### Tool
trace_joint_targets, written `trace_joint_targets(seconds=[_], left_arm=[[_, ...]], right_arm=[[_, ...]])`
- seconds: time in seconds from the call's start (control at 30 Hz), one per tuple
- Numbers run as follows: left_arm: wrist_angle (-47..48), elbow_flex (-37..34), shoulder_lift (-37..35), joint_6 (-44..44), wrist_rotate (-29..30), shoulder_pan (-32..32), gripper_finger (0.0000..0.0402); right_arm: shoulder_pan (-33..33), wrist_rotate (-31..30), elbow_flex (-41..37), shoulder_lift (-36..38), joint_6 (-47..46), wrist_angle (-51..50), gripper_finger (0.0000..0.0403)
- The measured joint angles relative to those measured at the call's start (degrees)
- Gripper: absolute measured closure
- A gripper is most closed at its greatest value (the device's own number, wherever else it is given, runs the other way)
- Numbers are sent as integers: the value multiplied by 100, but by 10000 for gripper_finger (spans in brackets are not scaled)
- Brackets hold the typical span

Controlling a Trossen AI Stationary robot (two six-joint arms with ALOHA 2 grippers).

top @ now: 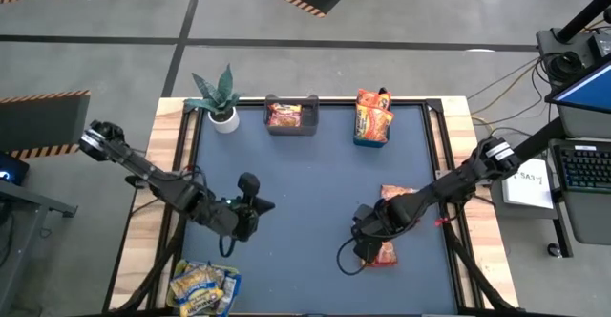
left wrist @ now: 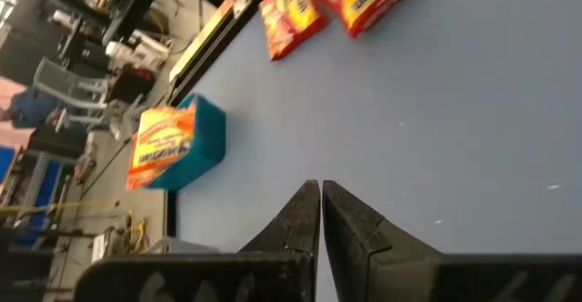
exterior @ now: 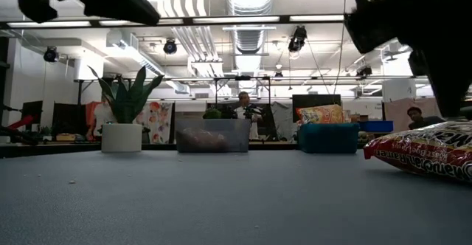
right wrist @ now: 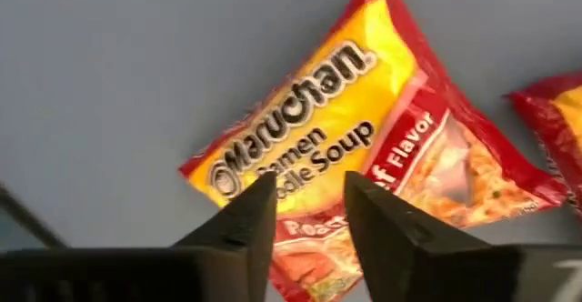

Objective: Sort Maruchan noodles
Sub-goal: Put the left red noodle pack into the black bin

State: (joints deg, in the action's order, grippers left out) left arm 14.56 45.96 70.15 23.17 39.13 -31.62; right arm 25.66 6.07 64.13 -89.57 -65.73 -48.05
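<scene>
A red-and-yellow Maruchan noodles packet (right wrist: 318, 120) lies flat on the blue mat near the table's front right (top: 384, 253). My right gripper (right wrist: 309, 188) hangs just over it, pointing steeply down, with a gap between its fingers and the packet's lower part showing through. A second red packet (top: 396, 194) lies a little farther back. My left gripper (top: 265, 203) is shut and holds nothing, above the bare mat left of centre; its closed fingers (left wrist: 320, 202) point across the mat to the right. My right gripper comes at the packet from above, its two fingers (right wrist: 250, 216) astride the packet's lower printed part (right wrist: 314, 220). I cannot tell whether the fingertips touch the wrapper. The packet lies on the mat.
At the far edge stand a potted plant (top: 220, 102), a grey bin (top: 291, 116) holding a red packet and a teal bin (top: 372, 118) holding orange packets. A bin with yellow packets (top: 202, 288) sits at the near left corner. People show in the room beyond (exterior: 243, 105).
</scene>
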Motion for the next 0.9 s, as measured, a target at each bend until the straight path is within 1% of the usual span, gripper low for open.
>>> trace_joint_targets(seconds=[0.17, 0.3, 0.4, 0.5, 0.6, 0.67, 0.77, 0.9], left_arm=[[20, -5, 18, 16, -1, 221, 401], [19, -5, 13, 36, 0, 251, 401], [-5, -5, 19, 36, 2, 250, 401], [-32, -5, 22, -20, 23, 258, 401], [-130, -5, 22, -179, 48, 264, 401], [-204, -5, 41, -339, 50, 266, 401], [-234, -23, 77, -595, 47, 275, 401], [-361, -81, 179, -910, 46, 293, 401]], right_arm=[[51, 39, -171, -134, -44, -20, 334], [61, -37, -190, -314, 130, -12, 362], [45, -583, -161, -418, 609, 231, 368], [-113, -1528, -162, -440, 1269, 1156, 369], [-258, -2544, -163, -338, 2193, 2192, 369], [-317, -3019, -150, -248, 2806, 2718, 369], [-425, -3120, -154, -129, 3580, 3026, 369], [-517, -3152, -159, 93, 4003, 2918, 369]])
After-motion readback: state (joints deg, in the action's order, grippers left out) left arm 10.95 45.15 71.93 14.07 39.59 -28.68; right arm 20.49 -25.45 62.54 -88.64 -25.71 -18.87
